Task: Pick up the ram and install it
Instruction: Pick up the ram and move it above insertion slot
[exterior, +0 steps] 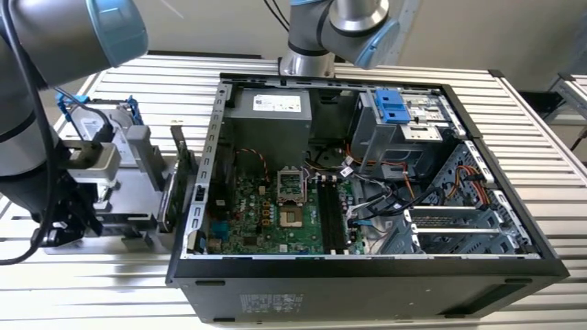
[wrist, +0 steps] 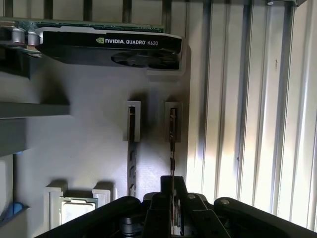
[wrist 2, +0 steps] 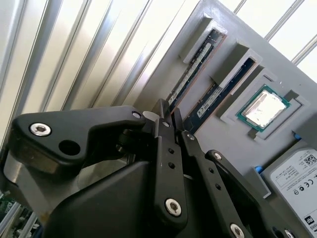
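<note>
The arm [exterior: 27,124] leans over a gray parts holder [exterior: 124,221] that lies on the slatted table [exterior: 541,137] at the exterior view's left, just beside the open computer case [exterior: 367,275]. The holder is moulded with recesses, so each part sits in a known pose and can be reached from above.

The ram [wrist: 172,134] stands on its long edge in 1 of 2 narrow parallel slots, the one nearer the holder's rim and the bare table slats. Standing on edge leaves its thin top edge and both flat faces free. That looks like the reason for the arrangement, since it allows a pinch across the thickness. A 2nd memory stick [wrist: 132,148] stands in the neighbouring slot, close by but apart.

In both wrist views the gripper [wrist: 173,187] is lined up with the ram's length and sits astride the middle of it. In the second wrist view the ram [wrist 2: 193,69] runs straight away from the gripper [wrist 2: 169,113]. The gripper is clenched on the ram, not only set loosely around it. The ram is seated in its slot, not lifted.

Elsewhere in the holder are a processor chip [wrist 2: 262,108], a hard drive [wrist 2: 297,173] and a graphics card [wrist: 109,47]. Inside the case the motherboard [exterior: 266,213] lies flat with its long black memory slots [exterior: 332,213] facing up, so a stick can be pressed in from above.
</note>
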